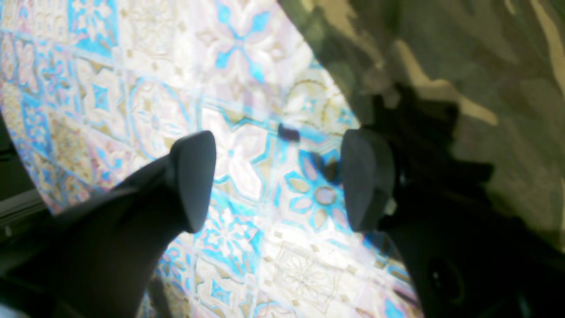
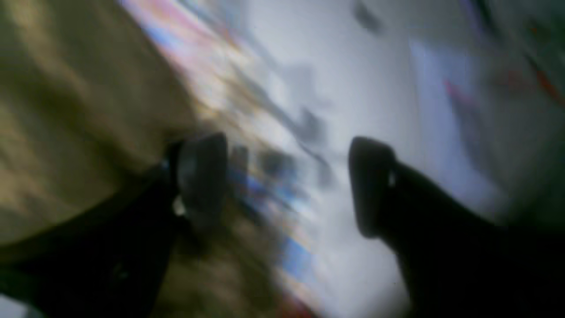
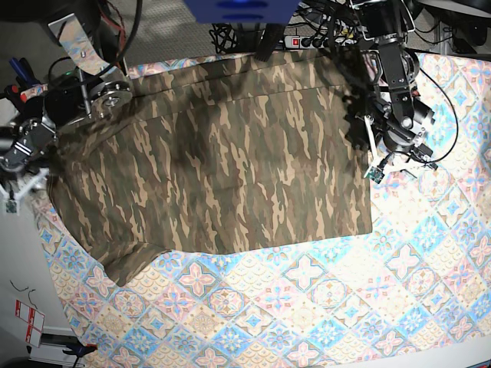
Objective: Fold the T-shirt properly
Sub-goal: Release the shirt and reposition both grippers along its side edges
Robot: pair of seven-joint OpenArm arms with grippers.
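The T-shirt (image 3: 222, 169) lies broadly spread on the patterned cloth (image 3: 330, 307), seemingly folded once; further folds remain. The left hand (image 1: 280, 181) and right hand (image 2: 287, 185), at the T-shirt's opposite edges, gape empty.

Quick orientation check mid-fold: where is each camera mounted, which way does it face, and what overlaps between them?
Left wrist: on the left arm, looking down past its open left gripper at the tile-patterned cloth, the T-shirt edge at right.
Right wrist: on the right arm, badly blurred; open right gripper, T-shirt at left.
Base: overhead, facing down on the T-shirt spread over the cloth; both arms at its sides.
Shared: the T-shirt and cloth appear in all three.
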